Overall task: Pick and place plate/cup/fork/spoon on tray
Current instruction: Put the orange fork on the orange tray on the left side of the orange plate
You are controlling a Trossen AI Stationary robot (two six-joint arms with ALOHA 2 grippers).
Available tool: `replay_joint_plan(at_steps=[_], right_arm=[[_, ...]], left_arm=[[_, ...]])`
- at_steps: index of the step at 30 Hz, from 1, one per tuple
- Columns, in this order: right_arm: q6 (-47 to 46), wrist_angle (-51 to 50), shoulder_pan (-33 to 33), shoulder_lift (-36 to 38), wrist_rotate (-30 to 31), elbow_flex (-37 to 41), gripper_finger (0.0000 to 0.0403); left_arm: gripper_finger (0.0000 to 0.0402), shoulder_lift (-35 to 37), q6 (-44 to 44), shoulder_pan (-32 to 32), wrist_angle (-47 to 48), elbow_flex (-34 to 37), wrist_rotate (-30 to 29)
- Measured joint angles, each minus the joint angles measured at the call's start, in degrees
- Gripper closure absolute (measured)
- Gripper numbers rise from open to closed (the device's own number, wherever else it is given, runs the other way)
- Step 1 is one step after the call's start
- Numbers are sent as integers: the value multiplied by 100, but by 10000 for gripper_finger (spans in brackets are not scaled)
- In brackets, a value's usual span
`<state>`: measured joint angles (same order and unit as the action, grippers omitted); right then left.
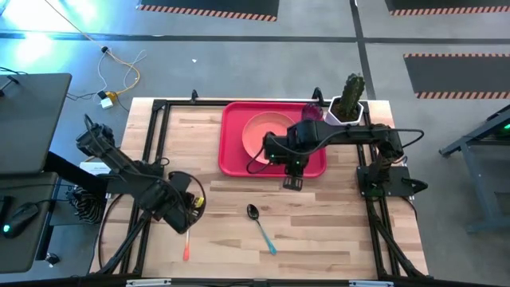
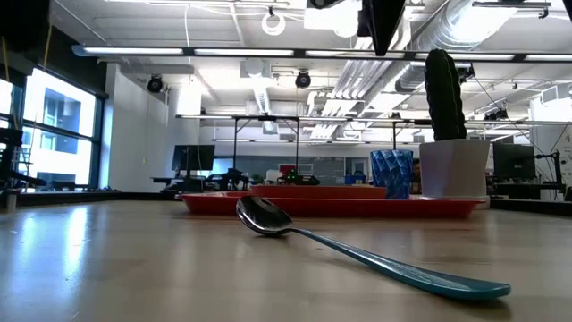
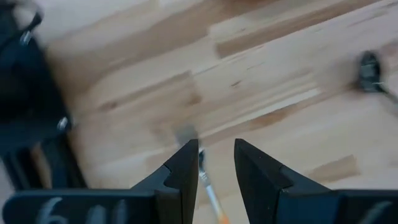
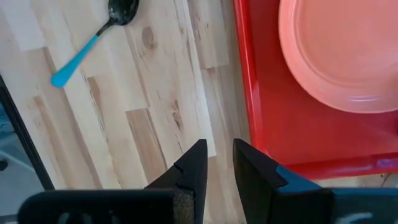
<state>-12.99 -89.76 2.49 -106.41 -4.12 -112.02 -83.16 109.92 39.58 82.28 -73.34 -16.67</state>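
The red tray (image 1: 233, 159) lies at the table's far middle, and the pink plate (image 1: 263, 134) rests flat on it. The blue-purple cup (image 1: 311, 112) stands upright at the tray's far right corner and also shows in the low view (image 2: 391, 173). The spoon (image 1: 260, 226) lies flat on the table near the middle. The orange-handled fork (image 1: 186, 243) lies flat at the near left. My left gripper (image 1: 180, 217) is open above the fork's tine end, with the fork's neck (image 3: 204, 177) well below its fingers. My right gripper (image 1: 292, 183) is narrowly open and empty, high above the tray's near rim (image 4: 249, 124). My left gripper points down over the fork, which lies on the table. The fork's neck (image 3: 203, 174) is clear of both fingers (image 3: 186, 171).
A white pot with a green cactus (image 1: 348, 104) stands beside the tray's far right corner. Black frame rails (image 1: 159, 108) run along the table's edges. Bare wood lies between the spoon and the tray (image 1: 239, 191).
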Motion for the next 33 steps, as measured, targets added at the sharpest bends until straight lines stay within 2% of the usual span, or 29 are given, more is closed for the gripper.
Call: replay_joint_plan(at_steps=[4, 15, 25, 33], right_arm=[[112, -2, -25, 0, -2, 2, 334], [297, 94, -25, 0, 109, 2, 334], [299, 169, -25, 0, 111, 2, 334], [299, 207, -25, 0, 111, 2, 334]], left_arm=[[307, -3, 690, 174, -285, 395, 322], [307, -2, 1775, 428, -1534, 1250, 420], [307, -115, 1883, 502, -2690, 2002, 623], [307, -548, 1896, 526, -3164, 2102, 1024]])
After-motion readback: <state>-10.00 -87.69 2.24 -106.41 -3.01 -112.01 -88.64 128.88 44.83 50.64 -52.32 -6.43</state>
